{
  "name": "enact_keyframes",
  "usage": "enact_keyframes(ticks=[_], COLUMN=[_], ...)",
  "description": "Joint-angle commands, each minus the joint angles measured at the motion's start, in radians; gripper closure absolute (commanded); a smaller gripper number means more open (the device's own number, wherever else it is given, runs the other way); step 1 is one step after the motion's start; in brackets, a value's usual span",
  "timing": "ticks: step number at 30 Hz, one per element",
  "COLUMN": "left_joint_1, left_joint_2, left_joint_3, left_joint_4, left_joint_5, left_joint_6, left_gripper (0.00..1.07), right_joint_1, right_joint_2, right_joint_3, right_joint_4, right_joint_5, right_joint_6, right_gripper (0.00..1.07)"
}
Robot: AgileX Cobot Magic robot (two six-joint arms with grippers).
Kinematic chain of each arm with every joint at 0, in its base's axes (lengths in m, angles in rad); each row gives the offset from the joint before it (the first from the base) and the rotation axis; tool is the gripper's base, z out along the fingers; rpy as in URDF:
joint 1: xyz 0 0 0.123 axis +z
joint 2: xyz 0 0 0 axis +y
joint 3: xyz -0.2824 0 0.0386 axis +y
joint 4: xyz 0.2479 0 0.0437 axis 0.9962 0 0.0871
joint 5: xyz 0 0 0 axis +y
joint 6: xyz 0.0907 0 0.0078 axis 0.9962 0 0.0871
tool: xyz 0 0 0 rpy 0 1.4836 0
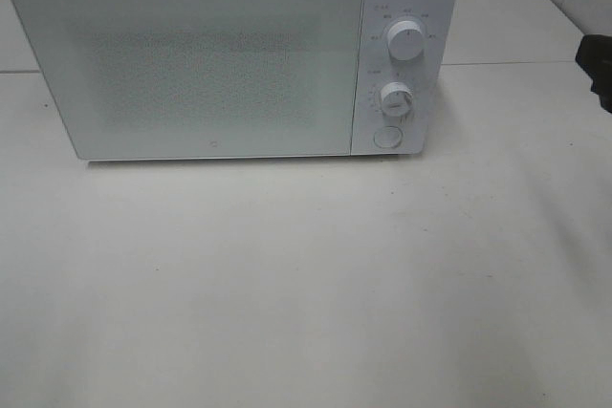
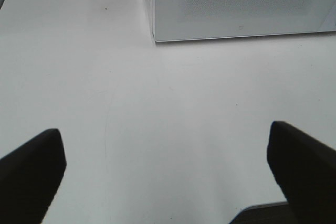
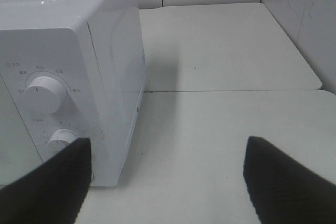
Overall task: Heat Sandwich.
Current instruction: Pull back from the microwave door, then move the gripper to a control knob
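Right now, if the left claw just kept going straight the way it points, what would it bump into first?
Probably the microwave, near its front lower corner. The left gripper is open, with only table surface before it. Depth is unclear, so it could touch the table first.

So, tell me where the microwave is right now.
In the exterior high view the microwave stands at the back of the white table, left of centre, door shut, with its control panel at its right-hand end in that view.
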Motion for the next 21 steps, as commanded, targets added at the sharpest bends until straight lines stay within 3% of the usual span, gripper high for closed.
enact_keyframes(ticks=[1, 8, 12, 13, 15, 18, 21], left_joint_1=[0.002, 0.002, 0.002, 0.002, 0.002, 0.002, 0.002], left_joint_2=[-0.029, -0.029, -0.029, -0.029, -0.029, -0.029, -0.029], left_joint_3=[0.003, 0.003, 0.003, 0.003, 0.003, 0.003, 0.003], left_joint_4=[0.002, 0.002, 0.002, 0.002, 0.002, 0.002, 0.002], left_joint_5=[-0.008, -0.008, -0.008, -0.008, -0.008, -0.008, -0.008], left_joint_6=[-0.005, -0.005, -0.005, -0.005, -0.005, -0.005, -0.005], left_gripper=[0.03, 0.03, 0.03, 0.03, 0.03, 0.03, 0.03], right_joint_1=[0.0, 0.016, 0.108, 0.175, 0.201, 0.322, 0.37], right_joint_2=[0.07, 0.192, 0.242, 0.276, 0.295, 0.368, 0.402], right_joint_3=[0.003, 0.058, 0.093, 0.107, 0.108, 0.108, 0.108], right_joint_4=[-0.005, 0.084, 0.206, 0.274, 0.303, 0.421, 0.47], right_joint_5=[-0.121, -0.345, -0.447, -0.502, -0.519, -0.587, -0.628], right_joint_6=[-0.015, -0.064, -0.15, -0.215, -0.243, -0.326, -0.345], right_gripper=[0.31, 0.31, 0.31, 0.31, 0.31, 0.31, 0.31])
